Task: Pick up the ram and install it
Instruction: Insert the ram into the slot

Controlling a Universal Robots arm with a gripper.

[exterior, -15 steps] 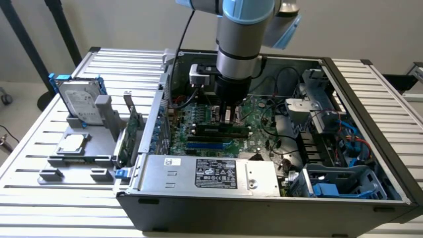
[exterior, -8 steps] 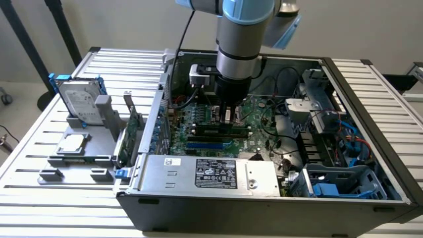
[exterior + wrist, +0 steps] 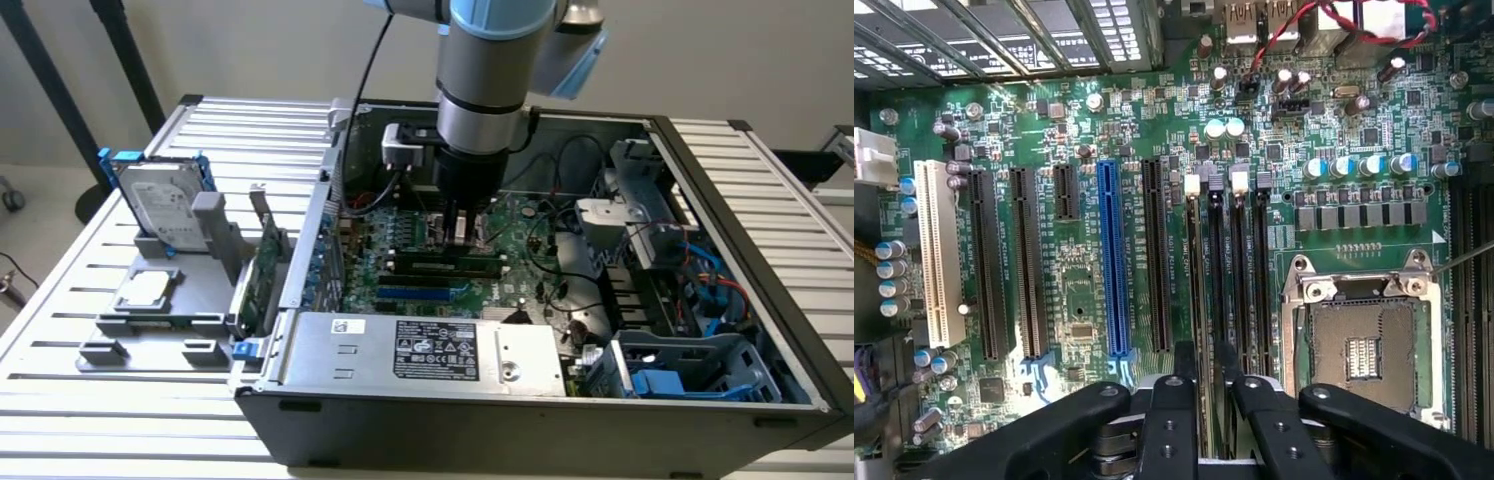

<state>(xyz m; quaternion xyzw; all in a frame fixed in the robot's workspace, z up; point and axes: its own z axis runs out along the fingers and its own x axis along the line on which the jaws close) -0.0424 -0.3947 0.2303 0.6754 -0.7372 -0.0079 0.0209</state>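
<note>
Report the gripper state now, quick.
Gripper: open, with its fingers slightly apart on either side of the ram on the motherboard; not clamped on it.

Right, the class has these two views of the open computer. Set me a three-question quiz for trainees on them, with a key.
1. Multiple choice: the one odd-coloured long slot among the black ones on the motherboard is A red, B blue, C yellow.
2. True or false: the gripper is down over the white slot at the board's edge.
3. Fill in: in the exterior view, the hard drive stands outside the computer case, on the exterior view's ____.
Key: 1 B. 2 False: it is at the narrow memory slots beside the bare processor socket. 3 left.
</note>
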